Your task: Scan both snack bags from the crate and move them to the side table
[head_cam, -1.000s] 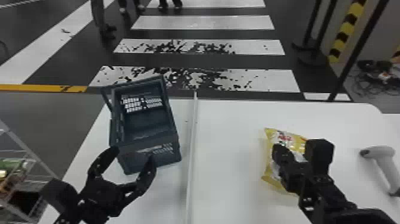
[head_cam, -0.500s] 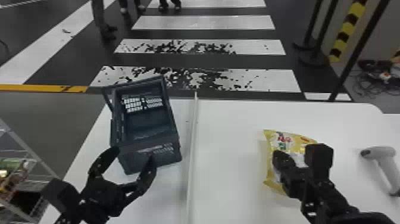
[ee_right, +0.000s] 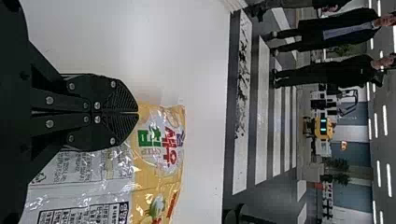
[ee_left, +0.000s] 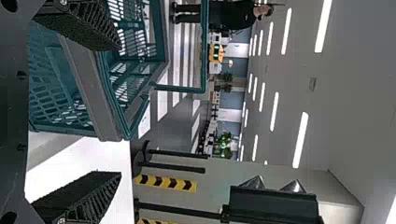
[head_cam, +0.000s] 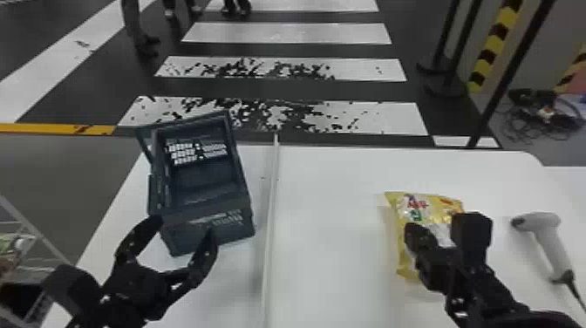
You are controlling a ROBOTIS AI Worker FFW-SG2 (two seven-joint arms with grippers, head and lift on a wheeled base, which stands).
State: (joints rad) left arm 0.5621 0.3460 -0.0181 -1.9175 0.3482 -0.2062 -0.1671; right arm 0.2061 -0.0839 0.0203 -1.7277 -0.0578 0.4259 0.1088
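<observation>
Striped floor (head_cam: 305,89), like a pedestrian crossing, fills the upper part of the head view, behind a white table (head_cam: 331,209). A thin pale divider (head_cam: 271,218) runs up the table, left of the frame's centre.

Left of the divider stands a dark, open crate (head_cam: 209,222), upright, its cavity facing up. At its near end, lower left of the frame, is the left gripper (head_cam: 184,233), its two fingers spread wide, with nothing between them.

Right of the divider, in the lower right of the frame, there is a yellow and silver snack bag (head_cam: 403,216). The right gripper (ee_right: 137,113) is at the bag, its fingers pressed together in a narrow wedge over one edge; whether a fold is pinched between them, I cannot tell. In the head view most of the bag's printed top spreads above and around the fingertips. Its long side seems to run from upper to lower frame, though the arm covers much of it.

A pale handheld scanner (head_cam: 550,244) lies farther right, beside the right arm.

The right gripper is clearly the nearer one; the left is well apart, across the divider. The right fingers are already at the bag, over its thin edge, though whether they grip it I cannot tell.
</observation>
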